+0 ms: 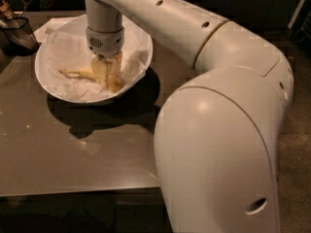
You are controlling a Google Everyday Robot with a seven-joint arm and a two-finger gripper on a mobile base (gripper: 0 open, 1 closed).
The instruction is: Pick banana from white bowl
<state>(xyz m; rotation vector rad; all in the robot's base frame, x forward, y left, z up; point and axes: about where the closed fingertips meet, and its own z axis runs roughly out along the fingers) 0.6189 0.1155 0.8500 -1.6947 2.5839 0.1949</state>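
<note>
The white bowl (138, 50), lined with crumpled white paper, stands at the table's back left. The small pale-yellow banana (77, 73) lies inside it, its thin stem pointing left. My gripper (108, 75) reaches straight down into the bowl. Its cream-yellow fingers (99, 69) are closing on the banana's body at its right end, which they mostly hide. The banana rests low on the paper lining.
A flat white paper sheet (48, 27) lies behind the bowl. A dark mesh object (17, 33) sits at the far left edge. The brown table (73, 154) ends near the bottom. My arm's large white shoulder (218, 140) fills the right side.
</note>
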